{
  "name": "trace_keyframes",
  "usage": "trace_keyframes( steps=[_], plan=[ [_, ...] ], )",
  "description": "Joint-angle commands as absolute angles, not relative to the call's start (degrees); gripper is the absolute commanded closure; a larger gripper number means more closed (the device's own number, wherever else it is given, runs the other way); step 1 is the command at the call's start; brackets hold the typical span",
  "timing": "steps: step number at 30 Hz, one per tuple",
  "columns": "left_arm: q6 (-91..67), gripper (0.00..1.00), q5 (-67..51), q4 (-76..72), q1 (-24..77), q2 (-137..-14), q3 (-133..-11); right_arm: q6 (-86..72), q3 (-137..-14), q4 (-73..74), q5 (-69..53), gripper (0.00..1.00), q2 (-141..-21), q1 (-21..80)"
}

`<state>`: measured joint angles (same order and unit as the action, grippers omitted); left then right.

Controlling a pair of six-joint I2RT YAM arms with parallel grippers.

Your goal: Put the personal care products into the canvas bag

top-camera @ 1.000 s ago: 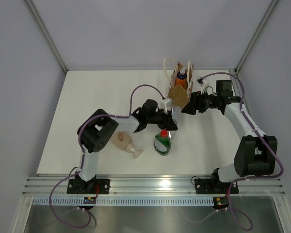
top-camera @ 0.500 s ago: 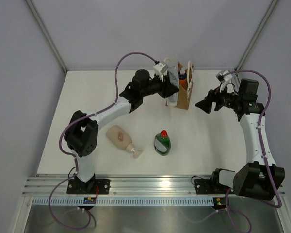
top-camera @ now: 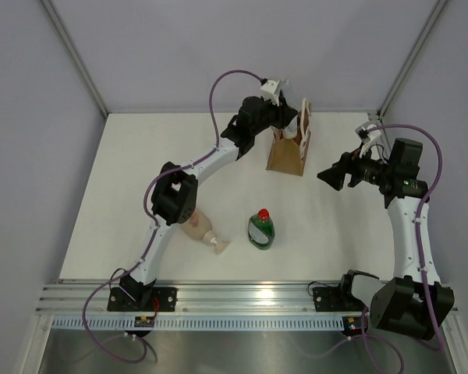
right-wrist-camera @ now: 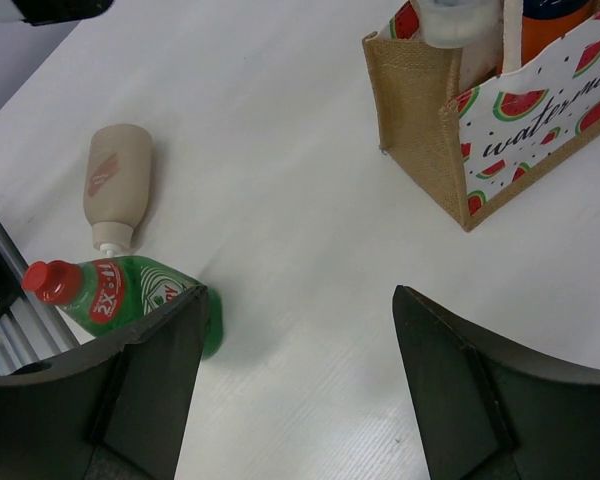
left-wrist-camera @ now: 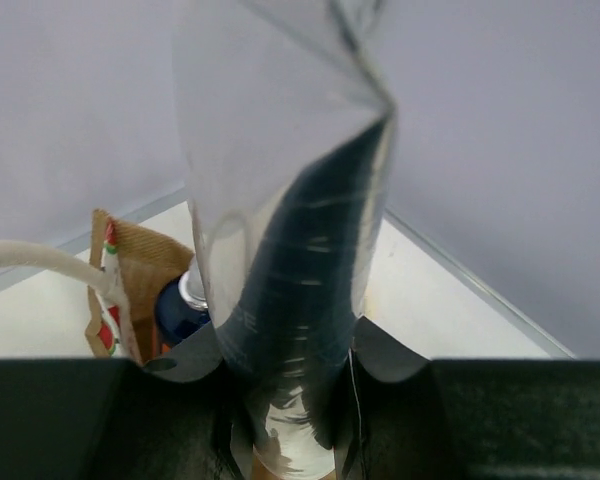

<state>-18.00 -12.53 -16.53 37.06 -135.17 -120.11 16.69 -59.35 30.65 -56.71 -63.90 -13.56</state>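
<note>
The canvas bag (top-camera: 287, 156) stands upright at the back of the table, with watermelon print on its side (right-wrist-camera: 530, 110). The orange bottle (right-wrist-camera: 552, 18) is inside it, its blue cap (left-wrist-camera: 178, 312) showing. My left gripper (top-camera: 284, 123) hovers over the bag's mouth, shut on the silver-white squeeze tube (left-wrist-camera: 280, 200), whose cap end (right-wrist-camera: 454, 20) dips into the bag. The green bottle with red cap (top-camera: 260, 228) stands and the beige pump bottle (top-camera: 199, 227) lies on the table in front. My right gripper (top-camera: 332, 176) hangs open to the right of the bag, holding nothing.
Grey walls close the table on the left, back and right. A metal rail (top-camera: 249, 296) with both arm bases runs along the near edge. A cream bag handle (left-wrist-camera: 40, 258) loops beside the tube.
My left arm has carried the tube from beside the green bottle up to the bag's mouth. My right gripper has pulled back rightward from the bag and opened wider.
</note>
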Motion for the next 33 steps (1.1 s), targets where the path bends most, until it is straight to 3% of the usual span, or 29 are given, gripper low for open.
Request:
trace_keyframes(
  steps=[1,14,26,33],
  plan=[
    [-18.0,1.0,-6.6,-21.5,36.7,-136.1,-128.6,13.4,-57.9,26.5,-58.7,0.17,-62.2,-14.1],
    [-24.7,1.0,-4.8,-26.0,37.0,-137.1,-126.2,12.1,-56.8,25.6,-59.2,0.17,-62.5,-14.4],
    [-19.3,0.98,-7.0,-22.3,39.3,-141.8,-129.2,12.0,-56.1,25.5,-59.7,0.17,-62.1,-14.4],
    [-17.1,0.98,-10.7,-25.2,40.5,-137.0,-120.3,12.0,-55.8,25.3,-59.9,0.17,-62.3,-14.4]
  ],
)
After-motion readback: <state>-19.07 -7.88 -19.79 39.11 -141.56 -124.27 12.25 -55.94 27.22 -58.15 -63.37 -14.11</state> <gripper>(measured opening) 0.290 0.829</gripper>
